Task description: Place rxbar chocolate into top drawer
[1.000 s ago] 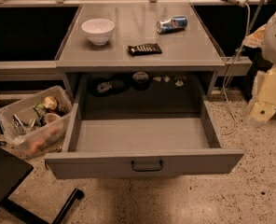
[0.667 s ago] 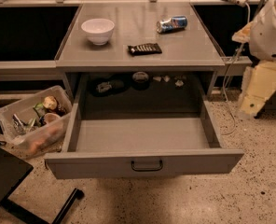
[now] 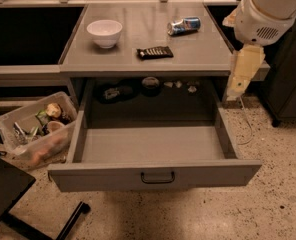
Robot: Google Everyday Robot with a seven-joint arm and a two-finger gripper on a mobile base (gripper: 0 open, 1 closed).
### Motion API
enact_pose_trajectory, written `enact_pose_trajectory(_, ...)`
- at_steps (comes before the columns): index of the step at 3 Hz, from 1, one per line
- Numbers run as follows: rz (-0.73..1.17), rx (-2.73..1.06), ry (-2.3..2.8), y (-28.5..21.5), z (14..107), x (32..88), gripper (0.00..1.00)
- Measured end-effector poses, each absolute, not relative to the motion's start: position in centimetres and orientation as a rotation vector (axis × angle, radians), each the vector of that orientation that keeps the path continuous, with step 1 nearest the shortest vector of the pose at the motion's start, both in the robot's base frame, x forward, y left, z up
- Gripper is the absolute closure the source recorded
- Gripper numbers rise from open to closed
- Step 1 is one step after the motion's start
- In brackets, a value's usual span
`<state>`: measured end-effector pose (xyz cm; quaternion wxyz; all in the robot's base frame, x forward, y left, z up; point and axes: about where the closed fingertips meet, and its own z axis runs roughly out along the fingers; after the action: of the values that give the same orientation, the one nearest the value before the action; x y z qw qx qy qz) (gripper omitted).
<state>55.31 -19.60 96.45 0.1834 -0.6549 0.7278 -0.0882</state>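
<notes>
The rxbar chocolate [image 3: 155, 52] lies flat on the grey table [image 3: 203, 59], near its front edge and in the upper third of the frame. It sits between the white bowl [image 3: 104, 32] at upper left and the crushed can [image 3: 184, 25] at upper right, apart from both. Its long axis runs left to right across the frame, almost parallel to the table's front edge, with the right end perhaps a touch higher. The row of pale lettering follows that same line.

The gripper [image 3: 238, 86] hangs at the right of the frame, off the table's right front corner and well apart from the bar. It is open. It holds nothing that I can see.

As I judge it, I am on the reach. I would keep the gripper above the tabletop and bring it in from the right, passing in front of the can. Then I would turn the wrist so the grip closes across the bar's short width and come straight down. The bar is thin, so I must go low to the surface. The top drawer [image 3: 113, 176] stands pulled out at the lower centre.
</notes>
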Motion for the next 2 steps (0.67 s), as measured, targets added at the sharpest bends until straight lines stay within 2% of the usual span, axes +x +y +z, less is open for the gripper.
enact_pose_trajectory(2, -0.249, -1.977, 1.95, -14.6, 92.9, 62.9, 0.0)
